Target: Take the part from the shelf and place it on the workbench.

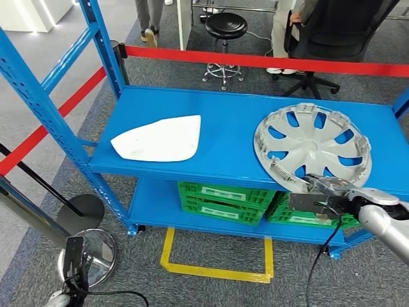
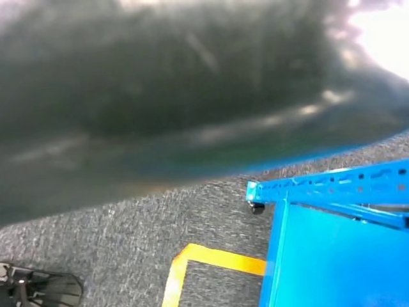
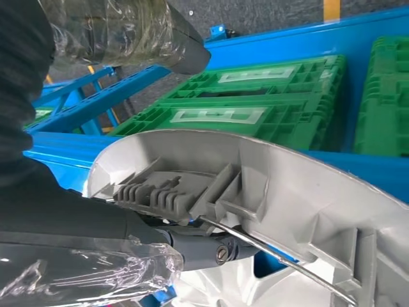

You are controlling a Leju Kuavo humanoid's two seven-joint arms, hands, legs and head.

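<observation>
A silver hubcap [image 1: 312,142] lies inside-up on the right of the blue shelf's top board [image 1: 227,121]. A white curved panel [image 1: 159,139] lies on the left of the same board. My right hand [image 1: 321,195] is at the hubcap's near rim. In the right wrist view its dark fingers [image 3: 91,224] touch the ribbed inner side of the hubcap's rim [image 3: 250,179]. The plastic-wrapped thumb [image 3: 125,32] stands off the rim with a gap between. Nothing is gripped.
Green crates [image 1: 224,201] sit on the lower shelf. Blue uprights [image 1: 29,89] frame the left side. Red barrier tape [image 1: 270,62] runs behind, with a stool [image 1: 225,27] and a seated person [image 1: 289,25] beyond. Stanchion bases [image 1: 94,256] stand at lower left, yellow floor tape [image 1: 217,272] in front.
</observation>
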